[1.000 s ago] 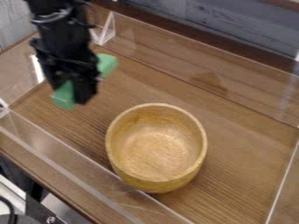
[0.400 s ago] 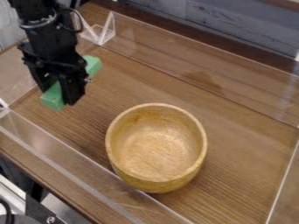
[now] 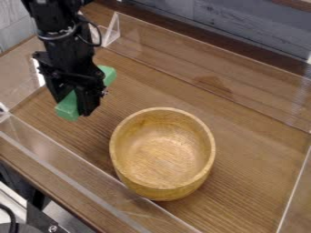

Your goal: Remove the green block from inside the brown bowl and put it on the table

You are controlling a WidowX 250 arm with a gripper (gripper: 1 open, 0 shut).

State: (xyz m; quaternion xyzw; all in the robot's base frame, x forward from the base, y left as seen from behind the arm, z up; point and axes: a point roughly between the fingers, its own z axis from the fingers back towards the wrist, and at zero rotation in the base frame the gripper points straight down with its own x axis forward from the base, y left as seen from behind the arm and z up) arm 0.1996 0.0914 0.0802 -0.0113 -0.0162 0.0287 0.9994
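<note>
The green block (image 3: 71, 106) hangs tilted in my black gripper (image 3: 75, 102), which is shut on its middle and points straight down. Its lower end is close above the table (image 3: 219, 86), left of the brown bowl; I cannot tell whether it touches. The block's upper end (image 3: 107, 75) shows to the right of the fingers. The brown bowl (image 3: 163, 152) sits empty at the centre front, down and to the right of the gripper.
Clear plastic walls (image 3: 73, 173) edge the tabletop at front and left. A small clear stand (image 3: 112, 33) sits at the back left behind the arm.
The gripper with the green block swung left, then came back right and sank toward the tabletop. The bowl has not moved.
</note>
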